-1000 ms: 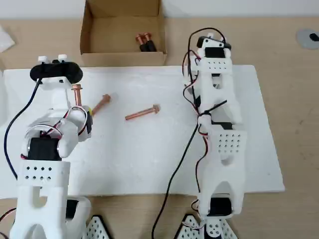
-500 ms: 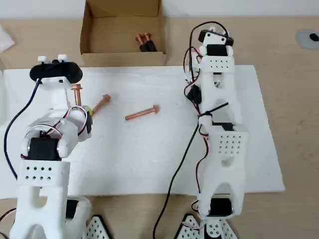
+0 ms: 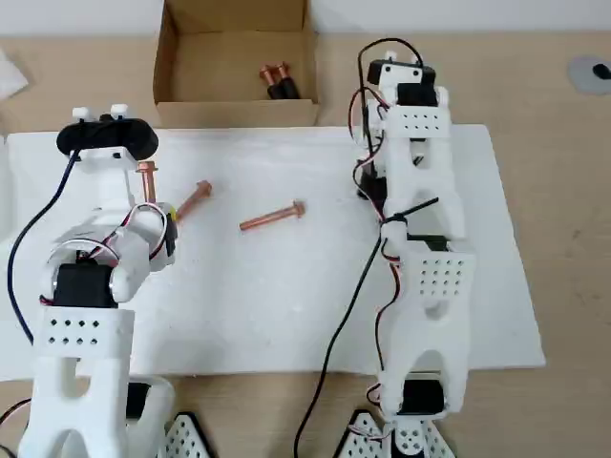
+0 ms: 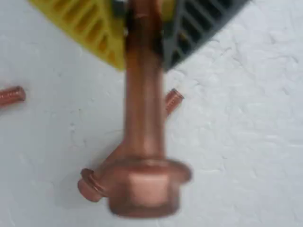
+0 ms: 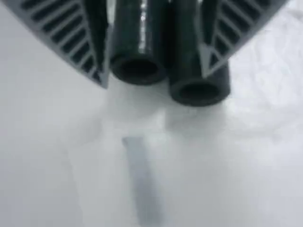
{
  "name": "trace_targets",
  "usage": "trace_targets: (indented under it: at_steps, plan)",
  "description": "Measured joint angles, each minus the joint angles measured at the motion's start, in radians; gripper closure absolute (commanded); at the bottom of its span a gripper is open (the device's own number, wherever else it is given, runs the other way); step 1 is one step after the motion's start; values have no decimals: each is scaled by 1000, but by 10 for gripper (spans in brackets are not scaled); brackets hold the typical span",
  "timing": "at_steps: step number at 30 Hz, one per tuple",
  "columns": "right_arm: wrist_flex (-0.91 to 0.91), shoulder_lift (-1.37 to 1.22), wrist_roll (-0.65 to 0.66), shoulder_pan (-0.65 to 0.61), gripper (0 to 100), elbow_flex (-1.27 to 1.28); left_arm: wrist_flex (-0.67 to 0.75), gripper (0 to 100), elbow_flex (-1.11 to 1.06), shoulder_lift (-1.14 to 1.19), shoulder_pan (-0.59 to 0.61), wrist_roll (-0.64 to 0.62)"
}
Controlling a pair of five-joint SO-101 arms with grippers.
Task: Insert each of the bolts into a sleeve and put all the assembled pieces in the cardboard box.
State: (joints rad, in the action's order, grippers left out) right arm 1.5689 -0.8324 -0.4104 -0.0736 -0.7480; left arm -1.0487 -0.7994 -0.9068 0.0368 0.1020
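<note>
My right arm (image 3: 415,124) has edged toward 12 o'clock since a second ago, so its top now stands nearer the far edge of the white foam sheet (image 3: 286,305). My left arm, the loose bolts and the box have stayed put. Seen from the wrist, my right gripper (image 5: 156,75) is clamped on two black plastic tube sleeves (image 5: 137,66), side by side, open ends out, over the foam. From above, the arm's own body covers that gripper.

My left gripper (image 4: 142,52), one finger yellow and one black, grips a copper-coloured flanged metal bolt (image 4: 144,142) by its shank, with the head pointing to 12 o'clock. A loose copper bolt (image 3: 194,200) lies just beside it at 3 o'clock, and from the wrist it is partly hidden behind the held one. A second loose copper bolt (image 3: 272,218) rests farther toward 3 o'clock, near the sheet's middle.

The brown cardboard box (image 3: 239,113) sits at 12 o'clock, touching the sheet's far edge, on the wooden table (image 3: 554,143). Two assembled bolt-and-sleeve pieces (image 3: 278,82) lie inside it.
</note>
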Motion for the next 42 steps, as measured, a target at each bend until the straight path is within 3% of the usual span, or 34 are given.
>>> trace_targets:
  at_steps: [9, 19, 24, 34, 42]
  plan:
    - [129, -20, 11, -5, 865, 15, 0, 991, 0, 0, 0, 0]
    - [130, -54, 11, -3, 870, 3, 2, 991, 0, 0, 0, 0]
    - [133, -61, 11, 2, 988, 2, 2, 990, 0, 0, 0, 0]
    - [196, -81, 103, -17, 988, -166, 2, 991, 0, 0, 0, 0]
    - [198, 130, 173, -94, 988, -270, 2, 993, 140, 0, 0, 0]
